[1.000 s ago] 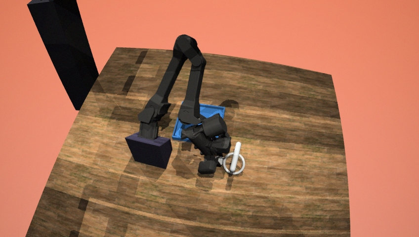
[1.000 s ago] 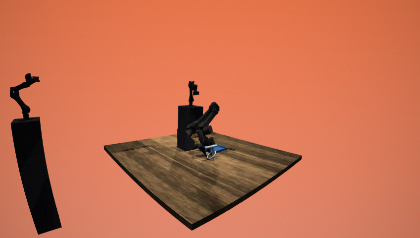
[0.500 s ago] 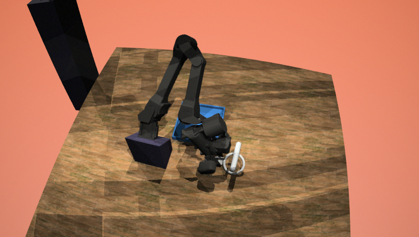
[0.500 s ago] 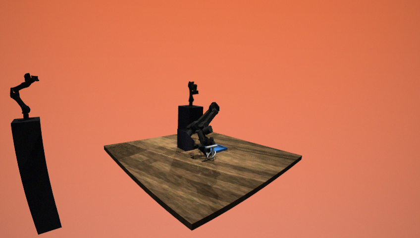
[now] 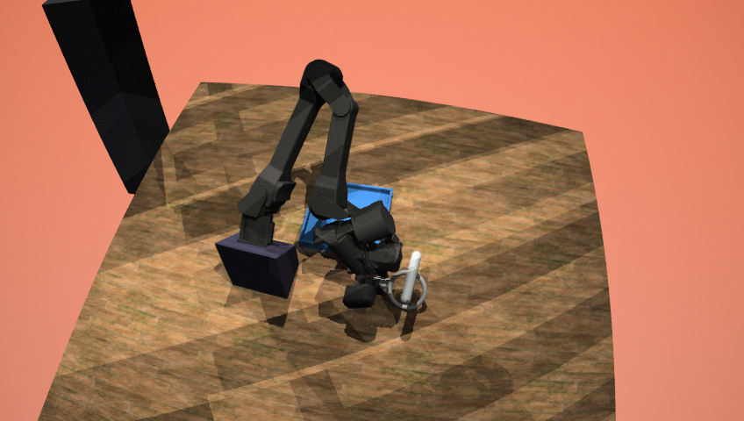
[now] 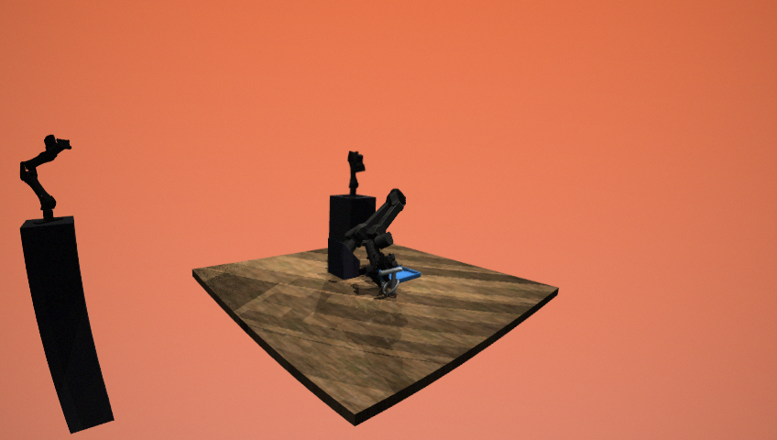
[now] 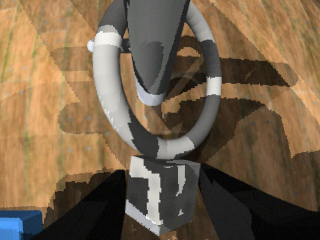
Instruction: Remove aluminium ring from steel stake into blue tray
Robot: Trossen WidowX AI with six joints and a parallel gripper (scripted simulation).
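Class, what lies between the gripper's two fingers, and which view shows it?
The squarish welded tab of the ring, held in the gripper; the wrist view shows it best.

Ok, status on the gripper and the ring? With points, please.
Gripper point(image 5: 380, 285) point(image 7: 162, 174) shut on the ring's tab point(image 7: 162, 197). Ring point(image 5: 425, 289) point(image 7: 107, 75) around the stake, not in the blue tray point(image 5: 387, 191) point(image 6: 419, 275) point(image 7: 20, 227). Cross-bar point(image 5: 412, 271) point(image 6: 390, 270) overhead, blocking a straight lift.
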